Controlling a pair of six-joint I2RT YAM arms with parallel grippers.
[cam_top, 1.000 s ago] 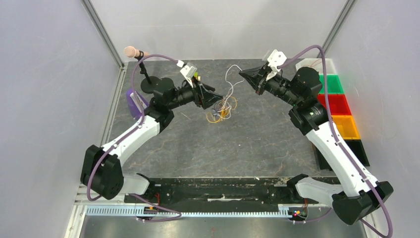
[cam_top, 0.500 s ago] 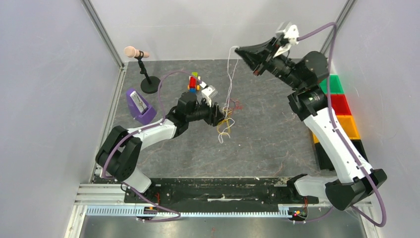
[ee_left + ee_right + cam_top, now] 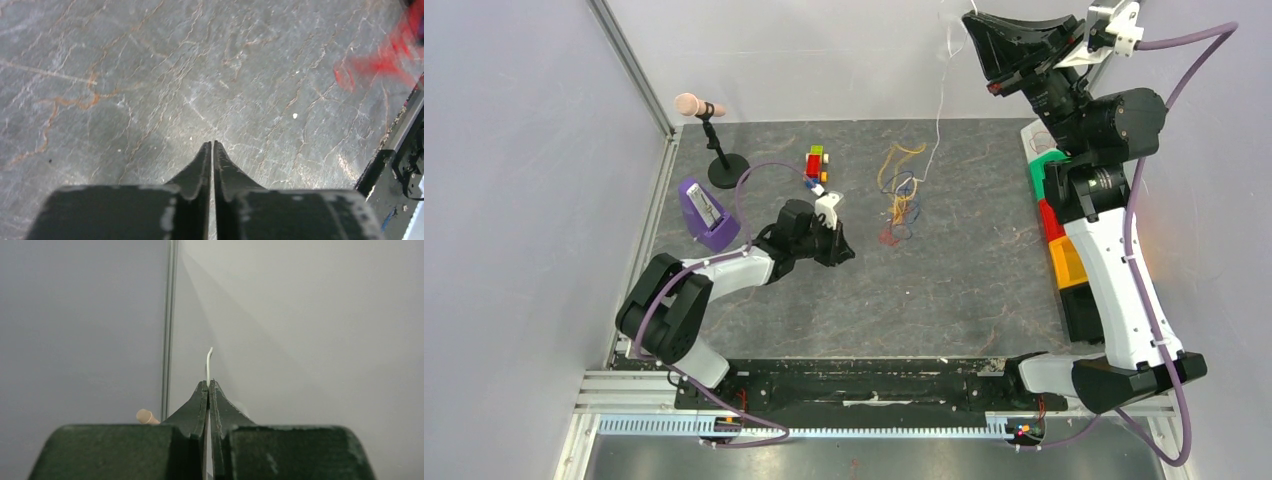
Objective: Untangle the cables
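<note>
**Top view.** The cables (image 3: 900, 195) are a small loose bunch of orange, yellow, blue and red loops. They lie on the table (image 3: 964, 290), a little behind its middle. One strand, the white wire (image 3: 940, 100), appears to run from the far right side of the bunch up to the right gripper (image 3: 969, 18), which stands high near the back wall.

**Right wrist view.** The jaws are clenched on that white wire, and its short free end pokes out past the tips.

**Left wrist view.** The left gripper (image 3: 846, 252) sits low over the table, to the near left of the bunch and apart from it. Its jaws are pressed together with nothing between them and only bare table beneath.

**Handling, as judged.** The wires look hair-thin, very light and limp. They will likely snag on one another and drag the whole bunch along rather than slide free, and a hard tug could tighten a knot. The best hold is probably a single loop at the rim of the bunch, pinned down while the white strand is drawn off.

**Surroundings.** To the left are toy blocks (image 3: 816, 165), a microphone (image 3: 692, 103) on its stand and a purple object (image 3: 706, 212). Coloured bins (image 3: 1064, 262) line the right edge. Nothing lies between the left gripper and the bunch — the blocks are the nearest.
</note>
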